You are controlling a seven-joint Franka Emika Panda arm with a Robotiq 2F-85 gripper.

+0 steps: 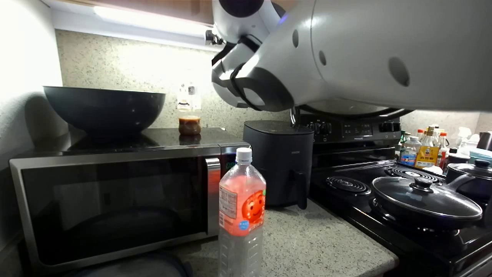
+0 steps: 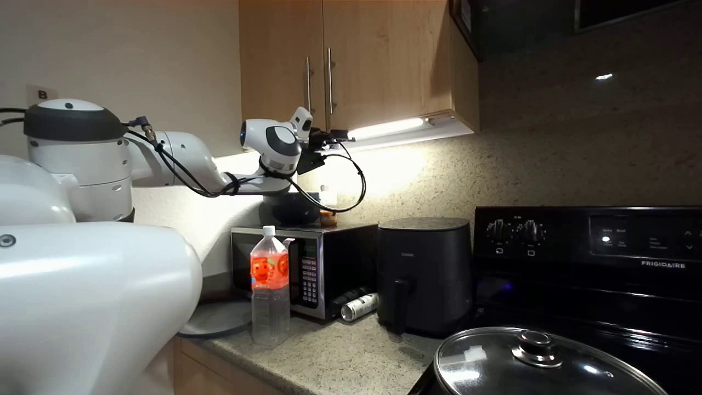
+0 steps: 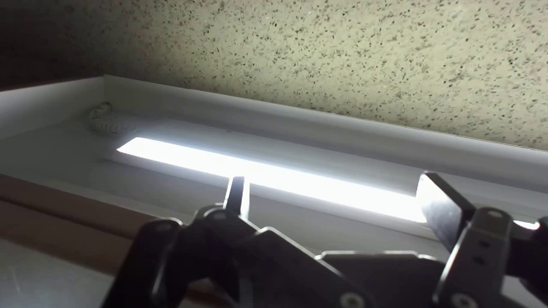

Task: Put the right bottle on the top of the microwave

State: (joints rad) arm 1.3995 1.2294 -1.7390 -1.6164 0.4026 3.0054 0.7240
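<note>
The right bottle (image 1: 189, 126), small and clear with brownish liquid at its bottom, stands upright on top of the microwave (image 1: 111, 196); its upper part fades into the bright wall. In an exterior view, only the brown lower part of the right bottle (image 2: 328, 218) shows clearly, behind a cable loop on the microwave (image 2: 356, 252). My gripper (image 3: 332, 176) is open, its fingers wide apart with nothing between them. It is raised high, close under the lit cabinet and apart from the bottle. In both exterior views the fingers are too small or hidden to make out.
A large dark bowl (image 1: 103, 109) sits beside the bottle on the microwave. In front stands a larger red-label bottle (image 1: 242, 207). To the right are a black air fryer (image 2: 425, 269) and a lidded pan (image 1: 426, 200) on the stove. The cabinet light (image 3: 274, 177) lies behind my fingers.
</note>
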